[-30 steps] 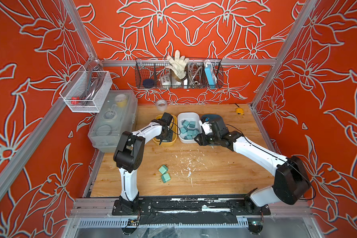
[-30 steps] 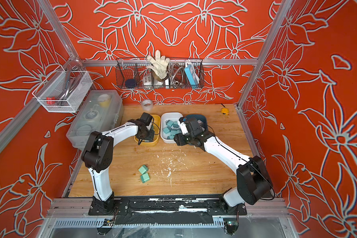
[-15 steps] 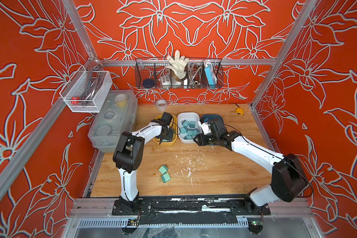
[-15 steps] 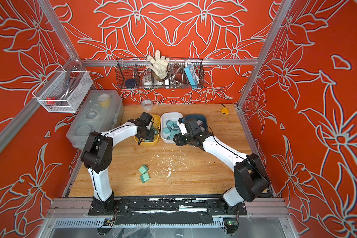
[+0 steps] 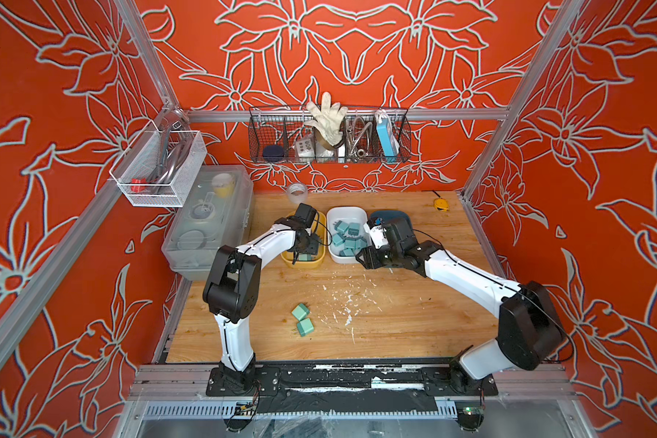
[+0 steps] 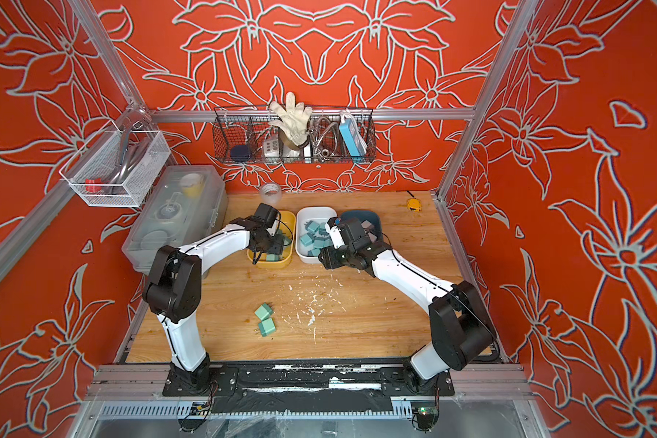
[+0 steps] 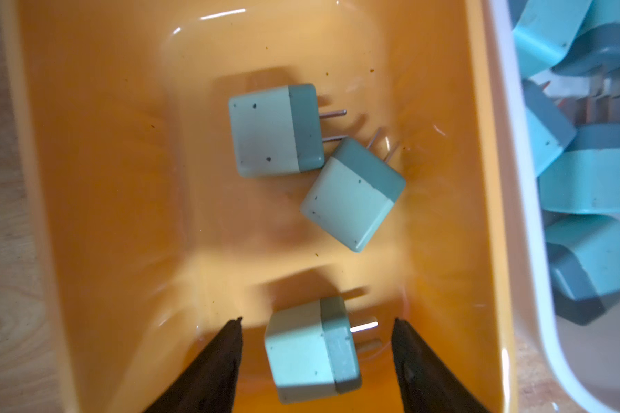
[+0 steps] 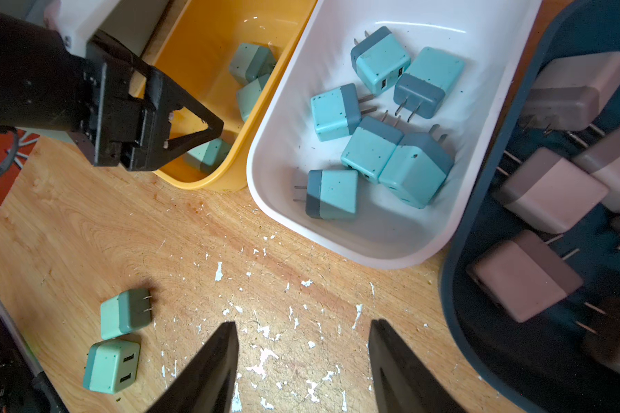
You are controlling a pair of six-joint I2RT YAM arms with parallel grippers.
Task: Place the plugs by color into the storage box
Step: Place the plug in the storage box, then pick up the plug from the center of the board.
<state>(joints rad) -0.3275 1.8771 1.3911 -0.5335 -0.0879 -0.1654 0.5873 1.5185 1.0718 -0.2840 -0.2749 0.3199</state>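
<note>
Here, the left wrist view settles what the top views leave too small to read. The left gripper [image 7: 317, 321] hangs inside the yellow tray [image 7: 122, 178] with its jaws apart. A mint green plug [image 7: 308, 352] lies on the tray floor between them, clear of both fingers. Two more mint green plugs [image 7: 265, 132] lie deeper in that tray, touching or nearly so.

The right wrist view shows the right gripper [image 8: 302, 323] spread over the bare wooden table [image 8: 122, 232], grasping nothing. Only this view shows the sorting plainly: six teal blue plugs [image 8: 371, 153] in the white tray [image 8: 391, 243] and mauve-pink plugs [image 8: 552, 189] in the dark blue tray [image 8: 451, 286].

Both top views show the three trays side by side toward the back wall. Two loose mint green plugs [image 5: 301, 312] [image 6: 263, 312] lie just beside each other on the table, well apart from the trays.
</note>
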